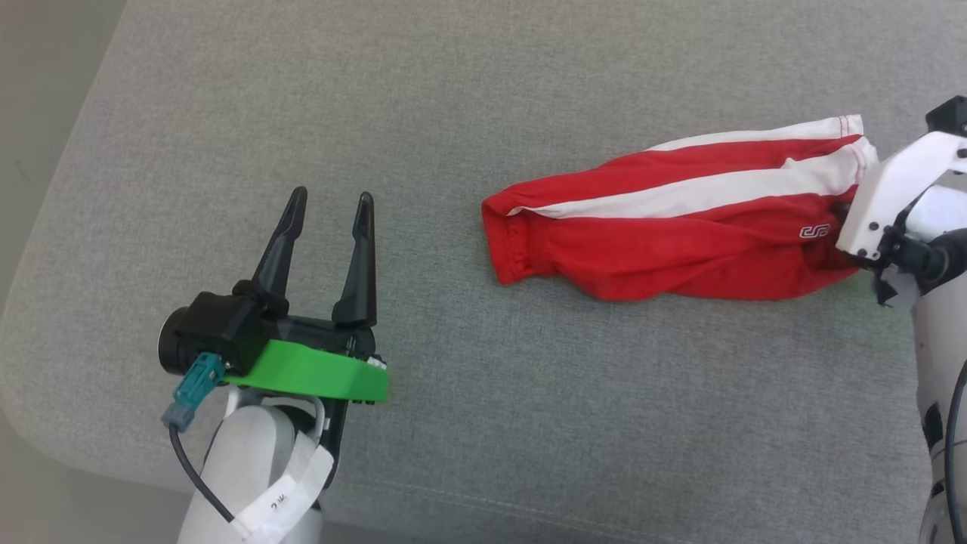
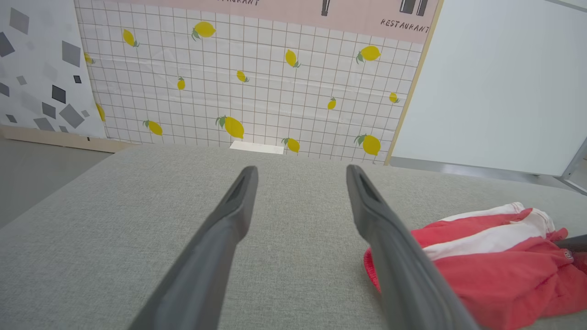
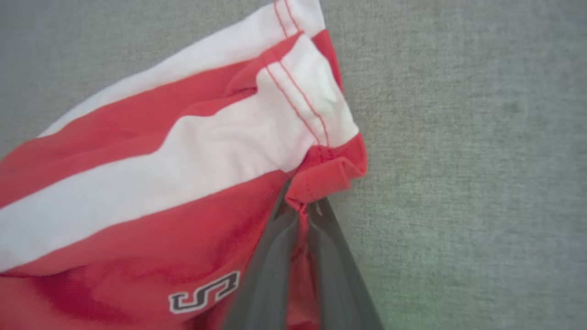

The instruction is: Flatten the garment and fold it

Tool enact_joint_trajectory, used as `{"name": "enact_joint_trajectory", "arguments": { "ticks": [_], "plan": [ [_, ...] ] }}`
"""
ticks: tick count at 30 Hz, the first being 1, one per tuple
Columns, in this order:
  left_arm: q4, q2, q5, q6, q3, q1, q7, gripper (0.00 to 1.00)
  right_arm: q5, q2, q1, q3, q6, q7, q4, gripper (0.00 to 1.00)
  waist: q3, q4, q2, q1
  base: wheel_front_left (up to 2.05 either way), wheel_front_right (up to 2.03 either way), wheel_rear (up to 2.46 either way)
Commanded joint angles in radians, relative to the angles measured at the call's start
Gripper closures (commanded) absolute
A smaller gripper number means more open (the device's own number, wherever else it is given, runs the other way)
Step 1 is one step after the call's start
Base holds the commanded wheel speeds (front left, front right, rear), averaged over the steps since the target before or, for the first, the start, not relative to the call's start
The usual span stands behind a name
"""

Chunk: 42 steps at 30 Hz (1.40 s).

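The garment [image 1: 672,227], red shorts with white side stripes and a small white logo, lies bunched on the grey cushion [image 1: 453,98], waistband to the left, hems to the right. In the right wrist view my right gripper [image 3: 300,208] is shut on the garment [image 3: 137,183], pinching a red hem fold by the white-trimmed leg opening. From the head, only its white mount shows at the garment's right end. My left gripper [image 1: 332,208] hovers open and empty over the cushion, well left of the waistband. In the left wrist view, the garment [image 2: 495,266] lies right of my left gripper [image 2: 300,172].
The cushion's rounded left edge [image 1: 45,249] and front edge drop off near my left arm. A lemon-patterned wall panel [image 2: 257,82] stands beyond the far edge of the cushion [image 2: 114,229]. Grey fabric stretches between the left gripper and the garment.
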Motion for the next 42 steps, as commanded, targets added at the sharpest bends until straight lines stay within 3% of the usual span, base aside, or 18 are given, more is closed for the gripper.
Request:
{"name": "enact_joint_trajectory", "arguments": {
  "ticks": [1, 11, 17, 21, 25, 29, 33, 34, 42],
  "plan": [
    [-0.003, -0.004, -0.005, 0.002, -0.003, 0.014, -0.004, 0.00, 0.015, 0.026, 0.046, 0.001, -0.001, 0.006, 0.010, 1.00, -0.008, -0.007, 0.0000, 0.0000, 0.00, 0.00, 0.00],
    [0.016, -0.004, 0.001, 0.002, -0.006, 0.038, -0.004, 0.00, 0.027, -0.048, 0.168, -0.027, -0.001, -0.087, -0.140, 1.00, -0.065, -0.051, 0.0000, 0.0000, 0.00, 0.00, 0.00],
    [0.033, -0.004, 0.000, -0.002, -0.014, 0.053, -0.004, 0.00, -0.090, -0.098, 0.253, -0.106, -0.001, -0.123, -0.238, 1.00, -0.098, -0.070, 0.0000, 0.0000, 0.00, 0.00, 0.00],
    [0.042, -0.004, 0.000, -0.005, -0.023, 0.058, -0.004, 0.00, -0.186, -0.090, 0.287, -0.099, -0.001, -0.138, -0.325, 1.00, -0.113, -0.071, 0.0000, 0.0000, 0.00, 0.00, 0.00],
    [0.049, -0.004, -0.002, -0.007, -0.032, 0.063, -0.004, 0.00, -0.221, -0.054, 0.316, -0.005, -0.001, -0.132, -0.450, 1.00, -0.126, -0.063, 0.0000, 0.0000, 0.00, 0.00, 0.00],
    [0.054, -0.004, -0.002, -0.009, -0.037, 0.068, -0.004, 0.00, -0.213, -0.022, 0.352, 0.157, -0.001, -0.095, -0.595, 1.00, -0.133, -0.053, 0.0000, 0.0000, 0.00, 0.00, 0.00],
    [0.057, -0.004, -0.005, -0.010, -0.040, 0.068, -0.004, 0.00, -0.194, -0.010, 0.378, 0.352, -0.001, -0.043, -0.708, 1.00, -0.131, -0.040, 0.0000, 0.0000, 0.00, 0.00, 0.00],
    [0.060, -0.004, -0.010, -0.011, -0.048, 0.061, -0.004, 0.00, -0.164, -0.007, 0.378, 0.475, -0.001, -0.010, -0.721, 1.00, -0.123, -0.027, 0.0000, 0.0000, 0.00, 0.00, 0.00],
    [0.063, -0.004, -0.024, -0.012, -0.064, 0.044, -0.004, 0.00, -0.112, 0.019, 0.355, 0.633, -0.001, 0.011, -0.596, 1.00, -0.103, 0.004, 0.0000, 0.0000, 0.00, 0.00, 0.00]
  ]
}}
